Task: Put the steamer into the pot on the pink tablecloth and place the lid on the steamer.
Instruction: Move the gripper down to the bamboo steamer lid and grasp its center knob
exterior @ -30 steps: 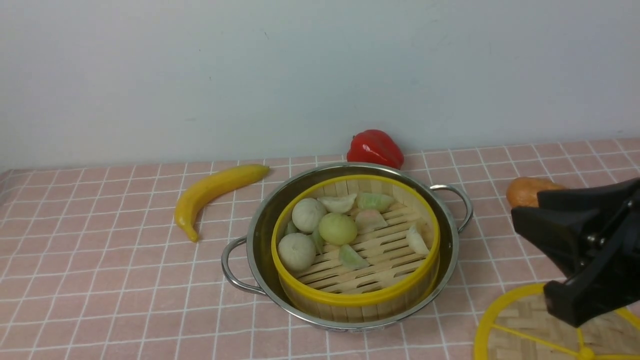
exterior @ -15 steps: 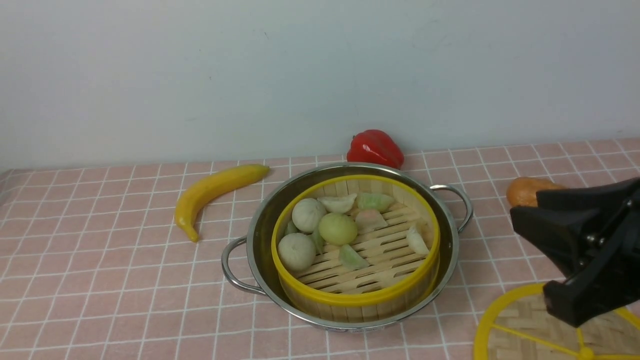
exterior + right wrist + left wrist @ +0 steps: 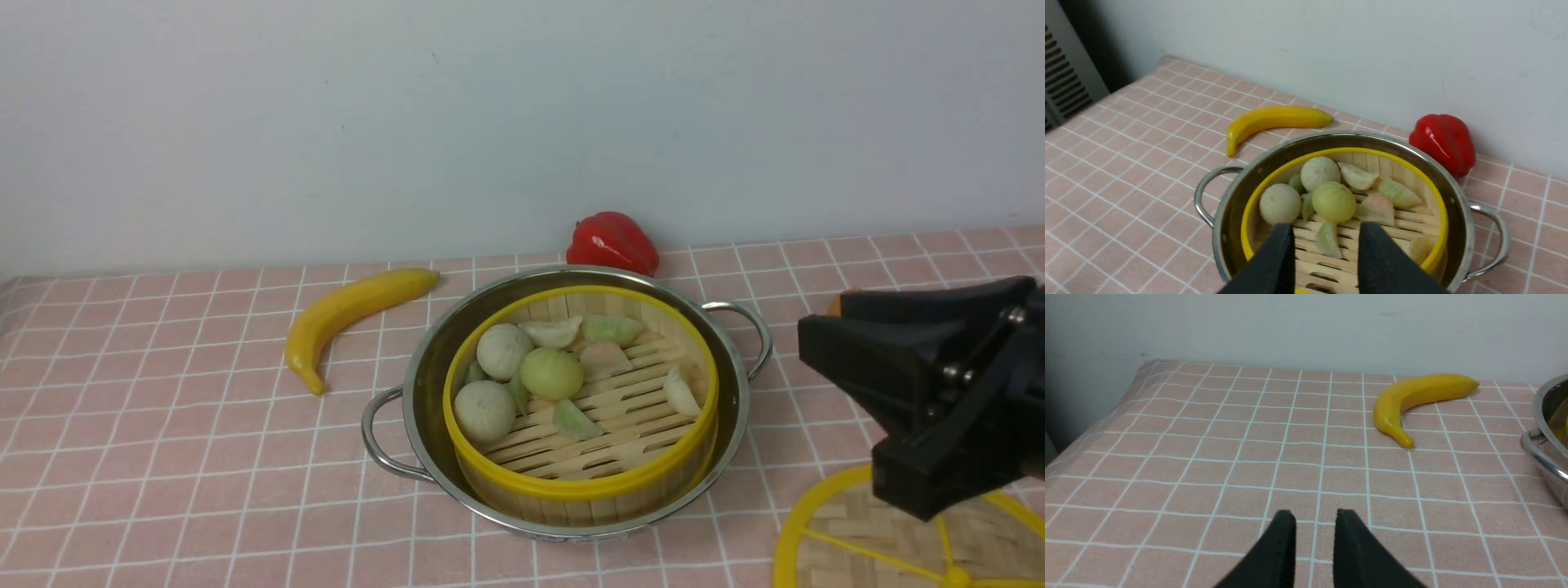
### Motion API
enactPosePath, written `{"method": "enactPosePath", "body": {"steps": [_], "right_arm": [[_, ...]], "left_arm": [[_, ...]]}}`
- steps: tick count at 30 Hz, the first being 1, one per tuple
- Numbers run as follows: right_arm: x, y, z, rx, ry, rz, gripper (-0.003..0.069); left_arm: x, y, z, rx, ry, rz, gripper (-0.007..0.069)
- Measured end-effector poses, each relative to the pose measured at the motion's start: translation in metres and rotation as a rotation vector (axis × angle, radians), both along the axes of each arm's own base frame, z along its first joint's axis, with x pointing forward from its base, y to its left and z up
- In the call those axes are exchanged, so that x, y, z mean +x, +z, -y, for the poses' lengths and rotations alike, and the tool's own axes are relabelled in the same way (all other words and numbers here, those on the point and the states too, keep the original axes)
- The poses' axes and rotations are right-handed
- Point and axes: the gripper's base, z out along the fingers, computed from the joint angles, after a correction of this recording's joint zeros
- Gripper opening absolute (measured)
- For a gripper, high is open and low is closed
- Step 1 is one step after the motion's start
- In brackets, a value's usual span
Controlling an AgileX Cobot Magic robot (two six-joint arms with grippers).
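Covering the table, the pink tablecloth (image 3: 163, 457) carries the pot (image 3: 424, 367), with the steamer (image 3: 571, 490) seated inside it. The lid (image 3: 824, 531) lies flat right of the pot, nearer me, not touching it. My right gripper (image 3: 1325, 232) hangs right of the pot and my left gripper (image 3: 1312, 518) left of it; both have fingers apart and empty.

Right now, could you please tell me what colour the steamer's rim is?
Yellow, seen best on the steamer in the right wrist view.

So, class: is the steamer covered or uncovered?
Uncovered: buns show in the steamer; the lid lies on the pink tablecloth beside the pot.
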Motion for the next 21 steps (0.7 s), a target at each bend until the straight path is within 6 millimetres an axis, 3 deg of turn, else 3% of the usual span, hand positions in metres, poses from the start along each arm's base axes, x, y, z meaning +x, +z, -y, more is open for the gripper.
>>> {"method": "enactPosePath", "body": {"steps": [2,12,21], "right_arm": [[0.0,-0.001,0.001,-0.018,-0.009,-0.008,0.024],[-0.008,-0.036,0.045,-0.522,-0.281,-0.313,0.024],[-0.013,-0.042,0.048,-0.575,-0.283,-0.394,0.024]], "left_arm": [[0.0,0.0,0.0,0.0,0.0,0.0,0.0143],[0.0,0.0,0.0,0.0,0.0,0.0,0.016],[0.0,0.0,0.0,0.0,0.0,0.0,0.018]]}}
